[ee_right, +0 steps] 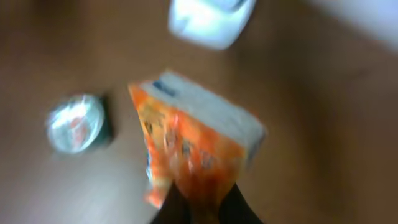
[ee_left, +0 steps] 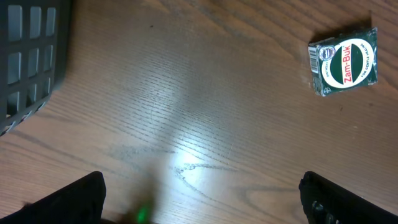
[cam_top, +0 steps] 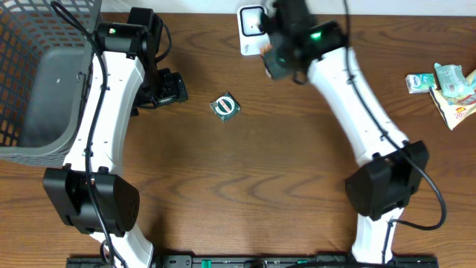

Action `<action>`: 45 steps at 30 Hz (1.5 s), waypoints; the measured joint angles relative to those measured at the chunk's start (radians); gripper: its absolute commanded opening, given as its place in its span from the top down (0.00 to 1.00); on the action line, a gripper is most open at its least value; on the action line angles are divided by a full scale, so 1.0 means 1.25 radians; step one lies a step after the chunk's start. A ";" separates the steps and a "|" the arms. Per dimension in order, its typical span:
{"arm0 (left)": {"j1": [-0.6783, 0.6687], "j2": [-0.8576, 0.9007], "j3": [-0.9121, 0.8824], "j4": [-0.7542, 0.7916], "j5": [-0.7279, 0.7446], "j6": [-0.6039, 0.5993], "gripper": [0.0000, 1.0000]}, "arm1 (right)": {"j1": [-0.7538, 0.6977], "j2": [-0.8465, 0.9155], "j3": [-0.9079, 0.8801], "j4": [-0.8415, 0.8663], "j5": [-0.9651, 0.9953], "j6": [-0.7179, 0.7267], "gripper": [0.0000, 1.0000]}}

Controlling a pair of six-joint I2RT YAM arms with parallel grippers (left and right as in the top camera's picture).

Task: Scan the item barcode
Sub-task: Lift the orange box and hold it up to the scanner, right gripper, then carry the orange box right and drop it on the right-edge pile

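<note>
Roughly midway, I judge: my right gripper (ee_right: 198, 202) is clenched on the orange packet (ee_right: 186, 143), close before the white scanner (ee_right: 210, 22); showing its barcode is left to do. My left gripper (ee_left: 205, 199) hangs released over the table (ee_left: 186, 93).

The left gripper (ee_left: 202, 208) hangs wide open at the left; the right gripper (ee_right: 199, 208), stretched far, pinches an orange packet (ee_right: 186, 149)
</note>
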 measured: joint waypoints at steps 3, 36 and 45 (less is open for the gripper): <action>0.000 0.000 0.000 0.000 0.000 0.000 0.02 | 0.045 0.010 -0.001 0.201 0.155 -0.053 0.99; 0.000 0.000 0.000 0.000 0.000 0.000 0.02 | 0.047 0.338 -0.002 0.807 0.343 -0.790 0.99; 0.000 0.000 0.000 0.000 0.000 0.000 0.02 | -0.056 0.220 -0.004 0.508 0.369 -0.572 0.99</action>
